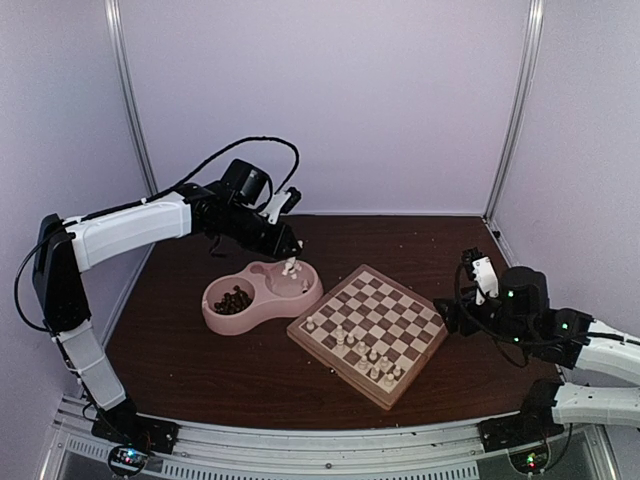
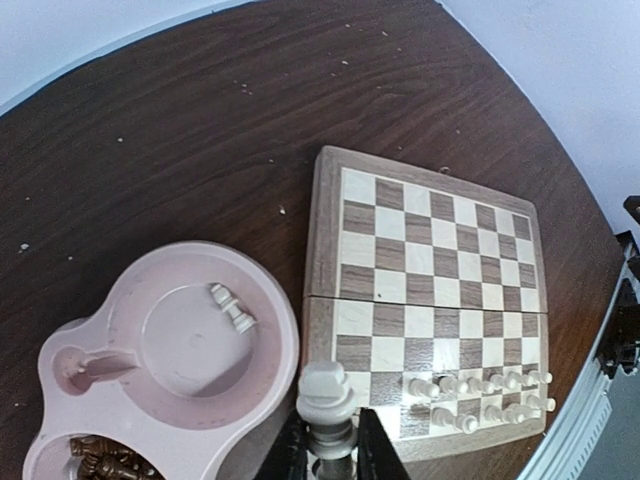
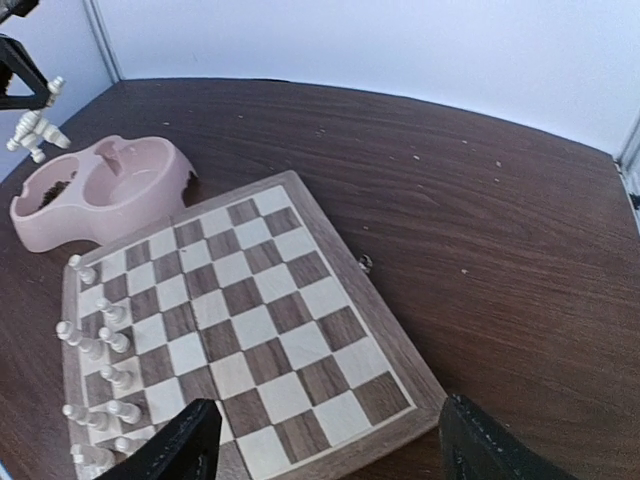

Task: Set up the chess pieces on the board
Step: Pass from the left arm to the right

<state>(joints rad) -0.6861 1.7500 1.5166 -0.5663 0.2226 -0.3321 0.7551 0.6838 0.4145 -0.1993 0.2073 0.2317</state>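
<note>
White side partly set; dark side not begun.
The left pincer clenches a white piece over the pink dish. White chessmen line one chessboard edge, 1 spare white chessman lies in the dish, and the dark pieces are cut off. The right pincer hangs released beside the chessboard.

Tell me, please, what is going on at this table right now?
The left hand grips a cream-white turned chess piece above the pink double-bowl dish, where another white piece lies in one bowl and dark brown pieces sit in the other. Two rows of white pieces already stand near one edge of the checkered wooden board. The right hand hovers open beside the board.
</note>
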